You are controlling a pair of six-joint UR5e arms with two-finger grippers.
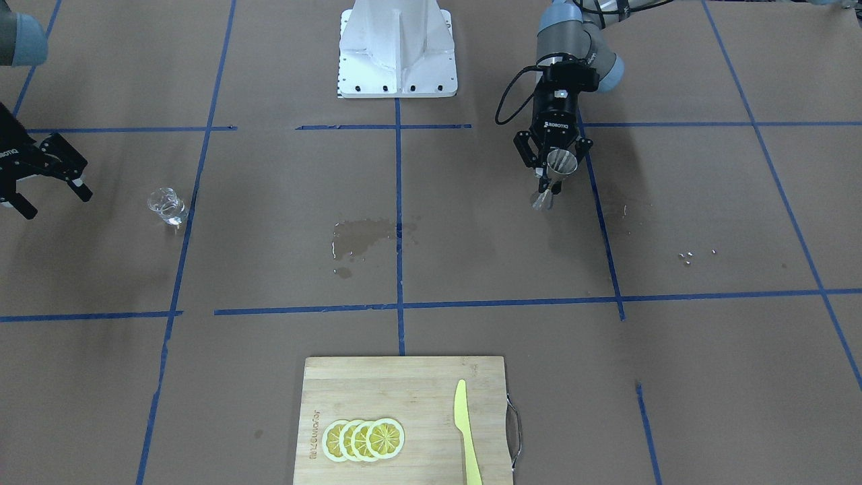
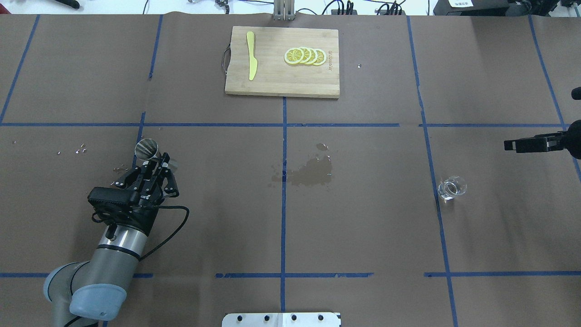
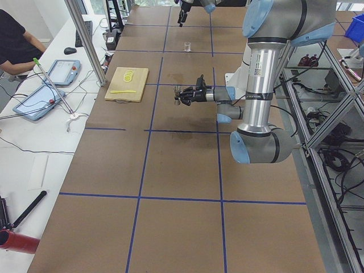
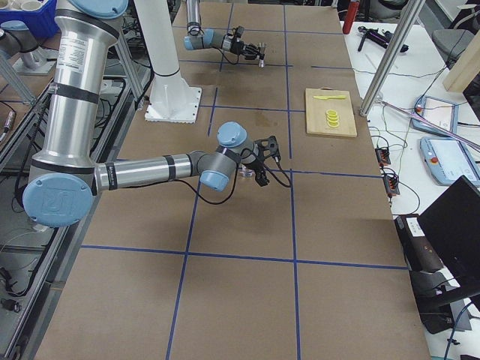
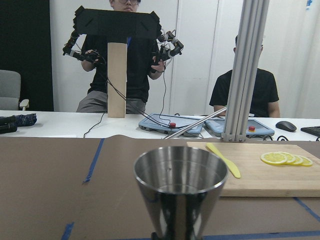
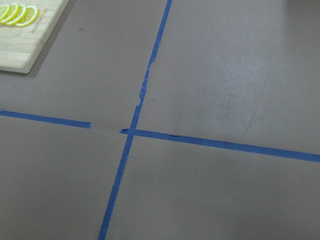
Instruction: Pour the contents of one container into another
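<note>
The steel hourglass jigger (image 1: 560, 162) is pinched at its narrow waist by my left gripper (image 1: 550, 180), which is shut on it. The jigger stands upright, a little above the table on my left side, and its open mouth (image 5: 180, 172) shows at the lower middle of the left wrist view. From overhead the jigger (image 2: 146, 148) shows just beyond the left gripper (image 2: 160, 162). The small clear glass cup (image 1: 167, 205) stands on the table on my right side, also seen from overhead (image 2: 451, 187). My right gripper (image 1: 50, 176) hovers open and empty beside the cup, a short gap away.
A wet patch (image 2: 311, 172) darkens the paper at the table's middle, and a few droplets (image 1: 687, 256) lie beyond the left arm. A wooden cutting board (image 2: 272, 79) at the far edge carries lemon slices (image 2: 305, 56) and a yellow knife (image 2: 252, 61). Operators stand beyond the table.
</note>
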